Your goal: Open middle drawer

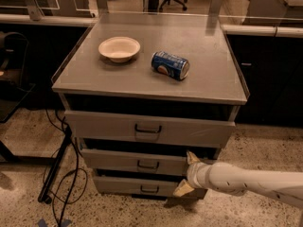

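Note:
The middle drawer is a grey metal front with a small black loop handle at its centre, set between a taller top drawer and a lower bottom drawer. My gripper reaches in from the right on a white arm. It is open, with one tan finger at the middle drawer's right end and the other lower, by the bottom drawer. It stands to the right of the handle and holds nothing.
On the cabinet top lie a white bowl and a blue can on its side. Black cables and a stand trail on the speckled floor at the left. Counters and office chairs stand behind.

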